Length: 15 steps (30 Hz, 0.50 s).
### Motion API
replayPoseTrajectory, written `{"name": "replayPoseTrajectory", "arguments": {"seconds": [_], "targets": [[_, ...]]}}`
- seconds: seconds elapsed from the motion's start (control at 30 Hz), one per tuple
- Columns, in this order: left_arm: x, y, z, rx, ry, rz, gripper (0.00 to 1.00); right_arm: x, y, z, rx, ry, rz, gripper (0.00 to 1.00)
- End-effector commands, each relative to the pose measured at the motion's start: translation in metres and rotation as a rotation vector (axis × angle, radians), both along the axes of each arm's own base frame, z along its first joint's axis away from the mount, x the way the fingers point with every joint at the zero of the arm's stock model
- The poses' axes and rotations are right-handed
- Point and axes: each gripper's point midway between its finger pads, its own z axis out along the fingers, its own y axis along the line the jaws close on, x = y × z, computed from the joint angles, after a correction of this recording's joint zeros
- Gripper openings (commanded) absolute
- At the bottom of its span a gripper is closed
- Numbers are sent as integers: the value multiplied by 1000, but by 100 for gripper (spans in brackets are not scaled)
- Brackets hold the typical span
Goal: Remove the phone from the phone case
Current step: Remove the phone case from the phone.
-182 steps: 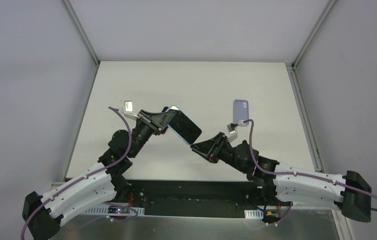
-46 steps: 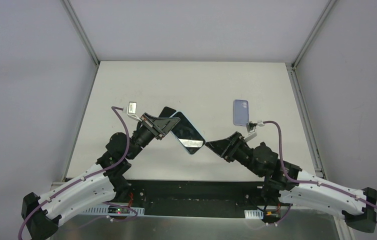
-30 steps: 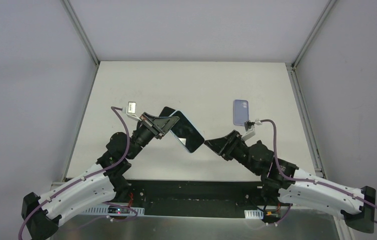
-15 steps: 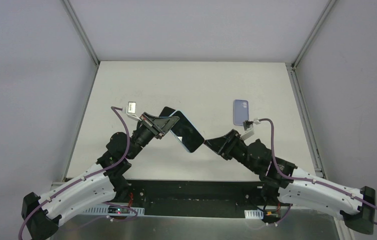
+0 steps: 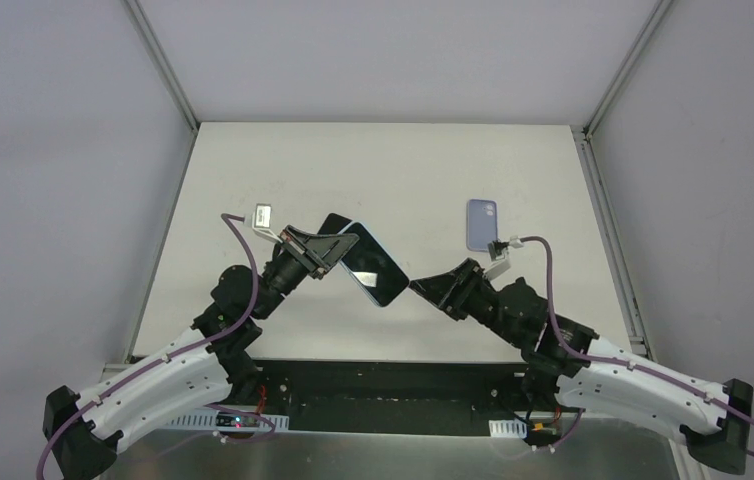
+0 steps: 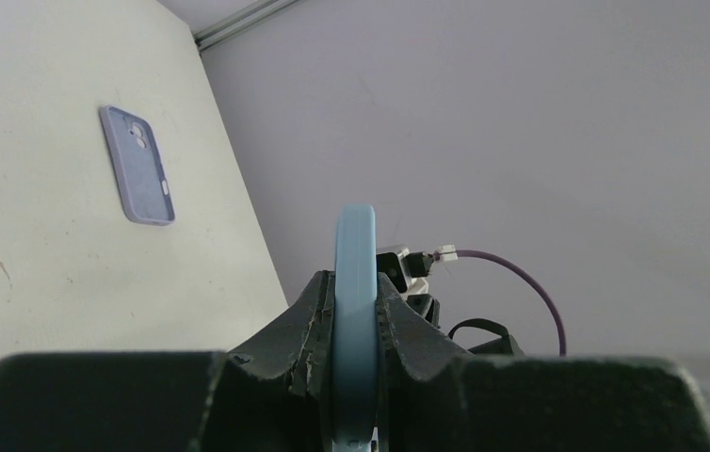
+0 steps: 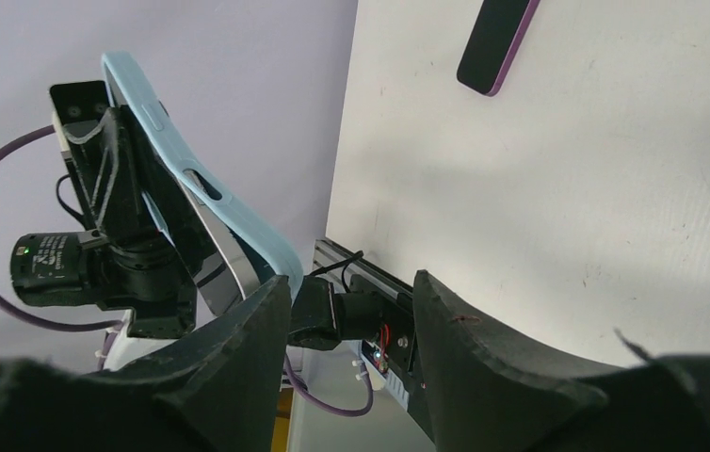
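L gripper point(image 5: 326, 248) clamped tight on phone point(image 5: 377, 268) in blue case point(image 7: 231, 203), tilted above table point(image 5: 403, 170). R gripper point(image 5: 420, 287) approx half open, empty, tips just beside phone's corner.

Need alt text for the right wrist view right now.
The left gripper clamps the phone, in its light blue case, at left, the case's near corner right beside one finger of the open right gripper. Beyond, a black phone with a purple edge lies flat on the white table.

Nothing legible logged in any view: no readable text, brand, number or sign on the light-blue phone case point(image 7: 172, 141), the purple case point(image 5: 482, 222) lying on the table point(image 5: 393, 170), or the arm housings.
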Motion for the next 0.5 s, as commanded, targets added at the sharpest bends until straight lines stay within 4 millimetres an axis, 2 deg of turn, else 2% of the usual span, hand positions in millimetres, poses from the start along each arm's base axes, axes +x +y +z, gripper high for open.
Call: {"name": "replayPoseTrajectory", "arguments": {"seconds": [0.0, 0.2, 0.37, 0.47], "targets": [[-16, 11, 52, -160, -109, -28, 0, -2, -16, 25, 16, -53, -14, 54], [-10, 10, 47, -146, -99, -4, 0, -22, -27, 46, 83, -90, 57, 55], [-5, 8, 47, -138, -91, 9, 0, -35, -17, 74, 222, -113, 138, 55], [-4, 5, 50, -136, -89, 3, 0, -32, -9, 71, 231, -85, 136, 55]]}}
